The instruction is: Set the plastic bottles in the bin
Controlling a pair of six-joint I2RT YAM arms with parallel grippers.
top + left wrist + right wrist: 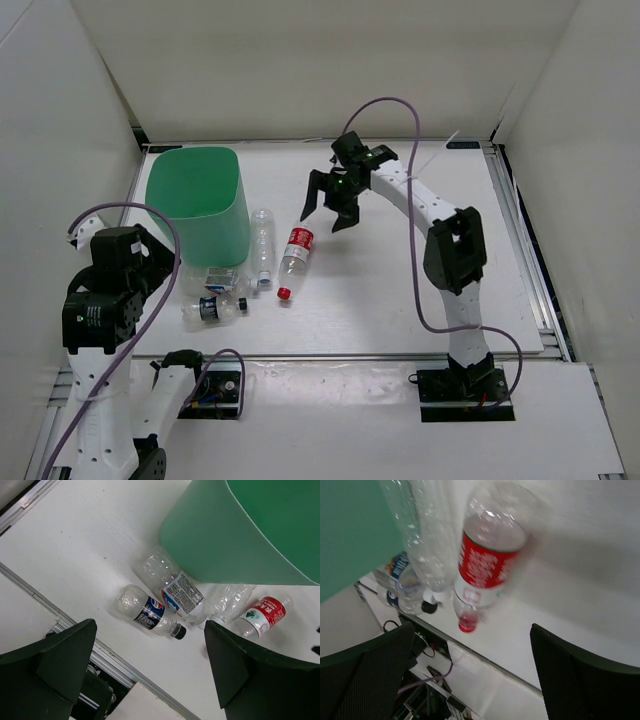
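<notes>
1. Reaching step: the right end effector [328, 206] hovers with fingers spread and empty above the red-labelled bottle [296, 250], which lies on its side just right of the bin [222, 232].
2. Next it likely needs to descend, close across the bottle's body, then lift it over the bin's rim.
3. The other plastic bottles [263, 245] lie at the bin's foot.
4. The left end effector [150, 629] is also spread and empty.
5. The bench [400, 300] is plain white, enclosed by white walls [300, 70].

Pepsi globe logo on dark-blue-labelled bottle [149, 612]. White characters on red-labelled bottle [263, 614] illegible.
</notes>
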